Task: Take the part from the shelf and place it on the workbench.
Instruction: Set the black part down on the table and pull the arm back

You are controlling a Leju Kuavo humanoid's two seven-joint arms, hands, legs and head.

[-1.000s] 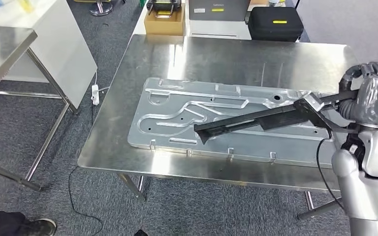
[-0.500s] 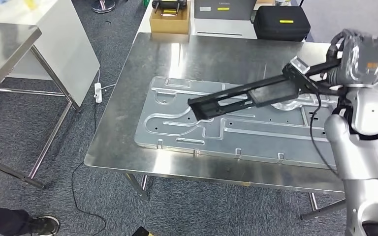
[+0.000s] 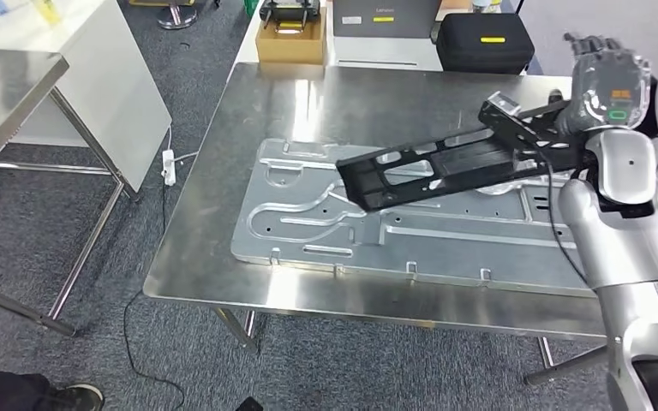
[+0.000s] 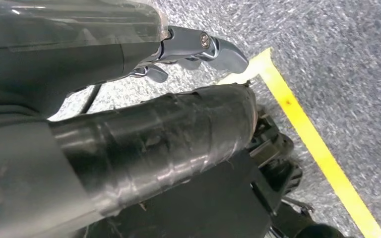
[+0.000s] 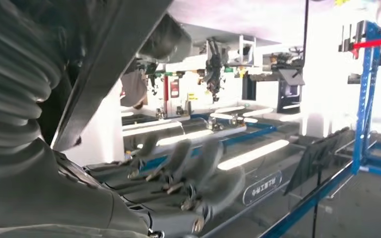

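While the right hand (image 3: 604, 86) grips the long black part (image 3: 445, 167) by its 3 o'clock end above the bench (image 3: 308, 103), placing is underway, so lowering it flat seems next.

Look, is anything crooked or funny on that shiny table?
Nothing looks broken or spilled. The long black part is slanted, but it is up in the air, held at one end by the right hand, above the grey plate lying flat on the workbench.

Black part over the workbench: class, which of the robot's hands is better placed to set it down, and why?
Right. The right hand holds the black part above the workbench; the left hand hangs over the floor.
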